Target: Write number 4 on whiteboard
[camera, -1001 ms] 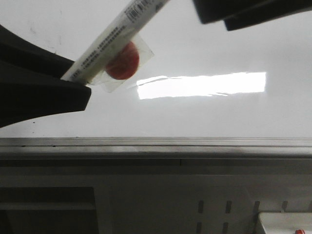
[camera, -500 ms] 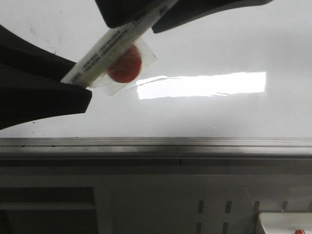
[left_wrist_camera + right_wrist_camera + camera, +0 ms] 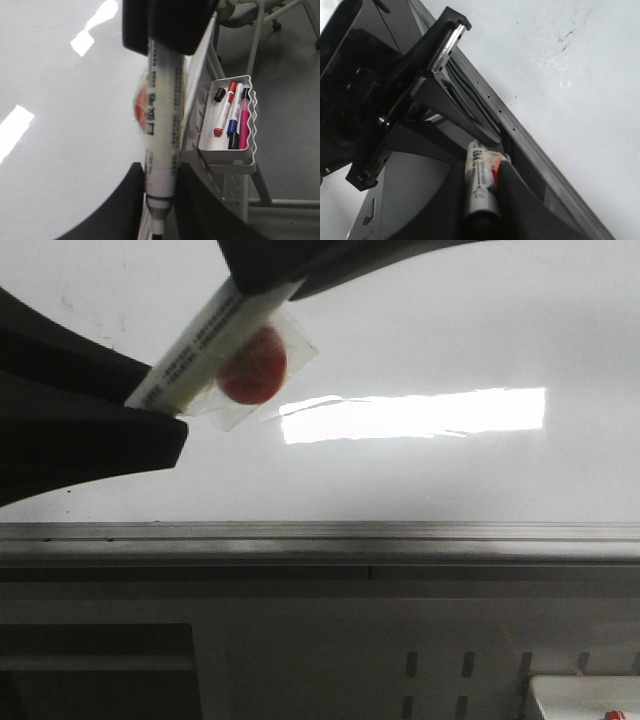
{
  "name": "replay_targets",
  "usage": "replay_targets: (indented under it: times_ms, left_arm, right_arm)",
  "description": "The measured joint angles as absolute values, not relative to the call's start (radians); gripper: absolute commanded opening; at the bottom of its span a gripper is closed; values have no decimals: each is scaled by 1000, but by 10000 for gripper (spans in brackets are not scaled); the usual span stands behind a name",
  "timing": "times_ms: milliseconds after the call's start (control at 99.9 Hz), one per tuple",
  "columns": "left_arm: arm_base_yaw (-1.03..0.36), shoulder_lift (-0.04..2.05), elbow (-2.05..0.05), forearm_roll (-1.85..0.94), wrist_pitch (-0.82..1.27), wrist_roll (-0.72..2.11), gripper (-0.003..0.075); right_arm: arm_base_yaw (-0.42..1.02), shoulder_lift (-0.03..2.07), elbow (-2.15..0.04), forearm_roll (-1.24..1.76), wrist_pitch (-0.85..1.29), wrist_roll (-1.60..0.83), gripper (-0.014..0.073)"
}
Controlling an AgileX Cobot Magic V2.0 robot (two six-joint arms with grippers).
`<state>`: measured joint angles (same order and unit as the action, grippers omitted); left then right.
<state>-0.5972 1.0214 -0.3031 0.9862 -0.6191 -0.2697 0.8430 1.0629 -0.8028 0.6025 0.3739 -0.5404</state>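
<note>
A white marker (image 3: 215,335) with black print and a red round sticker on a clear tag hangs slanted in front of the glossy whiteboard (image 3: 450,320). My left gripper (image 3: 165,415) is shut on its lower end; in the left wrist view (image 3: 159,172) the barrel (image 3: 161,125) sits between both fingers, grey collar sticking out. My right gripper (image 3: 270,285) reaches in from above and closes over the marker's upper end; in the right wrist view (image 3: 481,167) the fingers press both sides of the barrel (image 3: 479,185) above its dark end. No number 4 shows on the board.
A grey metal rail (image 3: 400,532) runs along the board's lower edge. A bright light reflection (image 3: 415,413) lies on the board. Faint dark smudges (image 3: 565,40) mark it. A white tray (image 3: 225,155) with red, blue and pink markers hangs below the board.
My right gripper has moved from the upper right leftwards onto the marker's upper end. The left gripper and marker have barely moved.
</note>
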Motion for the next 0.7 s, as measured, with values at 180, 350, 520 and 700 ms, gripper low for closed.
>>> replay_targets:
  times_ms: [180, 350, 520, 700]
  left_arm:
    - [-597, 936, -303, 845, -522, -274, 412]
    - [-593, 790, -303, 647, -296, -275, 407]
    - [-593, 668, -303, 452, -178, -275, 407]
    - [-593, 632, -303, 415, -162, -275, 407]
  right_arm:
    - [843, 1063, -810, 600, 339, -540, -64]
    - [796, 1074, -859, 594, 359, -540, -64]
    - [722, 1112, -930, 559, 359, -540, -64]
    - [667, 1183, -984, 504, 359, -540, -64]
